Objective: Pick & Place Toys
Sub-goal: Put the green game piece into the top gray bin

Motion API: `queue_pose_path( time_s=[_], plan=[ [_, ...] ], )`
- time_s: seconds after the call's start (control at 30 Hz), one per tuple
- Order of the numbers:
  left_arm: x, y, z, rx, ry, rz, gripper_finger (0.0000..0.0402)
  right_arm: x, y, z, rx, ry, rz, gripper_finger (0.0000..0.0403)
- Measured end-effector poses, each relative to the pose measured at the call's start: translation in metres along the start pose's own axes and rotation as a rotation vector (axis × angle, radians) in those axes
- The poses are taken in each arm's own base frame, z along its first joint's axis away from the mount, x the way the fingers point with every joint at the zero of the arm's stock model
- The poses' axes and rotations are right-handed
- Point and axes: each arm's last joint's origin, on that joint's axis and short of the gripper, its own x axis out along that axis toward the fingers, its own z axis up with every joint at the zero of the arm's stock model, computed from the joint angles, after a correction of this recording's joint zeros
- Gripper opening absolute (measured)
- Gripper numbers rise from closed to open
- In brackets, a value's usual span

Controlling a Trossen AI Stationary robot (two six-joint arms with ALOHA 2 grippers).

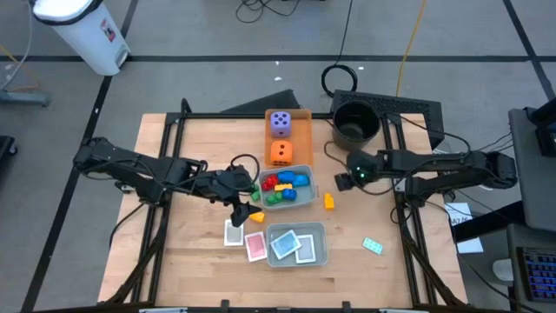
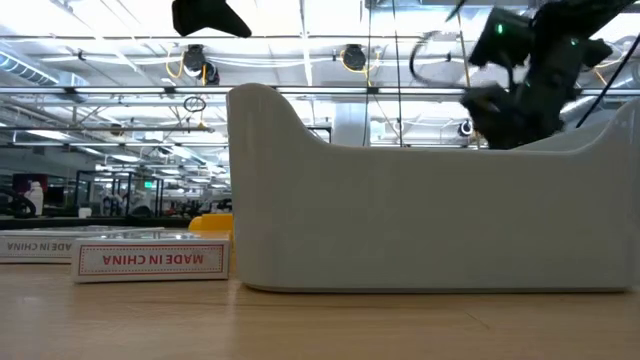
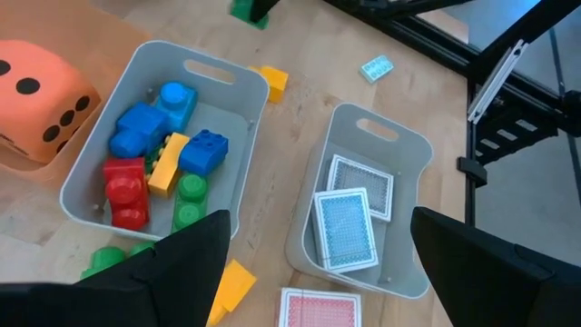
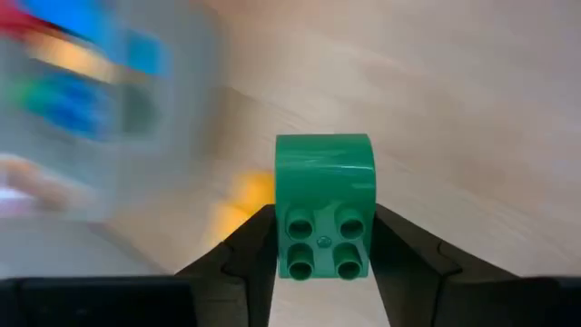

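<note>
The wooden table (image 1: 191,261) is sitting under both dark arms. In the low view a grey tray wall (image 2: 430,215) is filling most of the picture and hiding nearly everything behind it. Only two card boxes (image 2: 152,262) and a bit of something yellow are peeking out beside it.

The flat orange tray (image 1: 300,130) is holding the purple die (image 1: 280,123) and the orange die (image 1: 280,153). Just below them the brick tray (image 1: 306,198) is holding red, blue, green and yellow bricks (image 1: 282,184). The card tray (image 1: 320,252) nearer the front edge is holding cards (image 3: 349,218) with blue backs. A pink card (image 1: 255,247) and a white card (image 1: 234,234) are lying on the table just beside it. A teal brick (image 1: 373,246) is lying well apart, toward the right.

The left gripper (image 1: 243,207) is hanging by the left corner of the brick tray with its fingers (image 3: 182,272) spread wide and nothing between them.

The right gripper (image 1: 346,181) is hanging to the right of the brick tray. From above you cannot make out what it is carrying. Its own camera is showing a green brick (image 4: 324,205) pinched between its two fingers (image 4: 250,250), studs facing the camera. The tray behind is all blurry there.

A yellow brick (image 1: 329,202) is lying on the table, just below that claw and beside the brick tray
</note>
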Motion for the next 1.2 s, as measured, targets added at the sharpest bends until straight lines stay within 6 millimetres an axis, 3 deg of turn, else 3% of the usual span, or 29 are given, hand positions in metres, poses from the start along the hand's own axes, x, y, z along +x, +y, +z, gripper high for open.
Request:
queue_pose_path(
  time_s=[0.33, 0.53, 0.67, 0.83, 1.0, 1.2],
  plan=[
    [0.000, -0.003, 0.005, 0.020, -0.049, -0.030, 0.0347, -0.045, 0.066, 0.031, -0.147, -0.332, 0.539, 0.0139],
    [-0.002, -0.006, 0.021, -0.017, -0.189, -0.109, 0.0347, -0.078, 0.108, 0.047, -0.310, -0.446, 0.595, 0.0139],
    [-0.008, -0.005, 0.036, -0.028, -0.296, -0.183, 0.0347, -0.089, 0.137, 0.055, -0.431, -0.431, 0.535, 0.0139],
    [-0.019, -0.002, 0.049, -0.019, -0.385, -0.264, 0.0347, -0.079, 0.164, 0.058, -0.611, -0.320, 0.378, 0.0139],
    [-0.039, 0.001, 0.057, 0.012, -0.461, -0.312, 0.0347, -0.049, 0.172, 0.053, -0.734, -0.152, 0.215, 0.0139],
    [-0.070, 0.006, 0.059, 0.034, -0.540, -0.329, 0.0347, -0.007, 0.176, 0.042, -0.797, 0.043, 0.179, 0.0139]
  ],
)
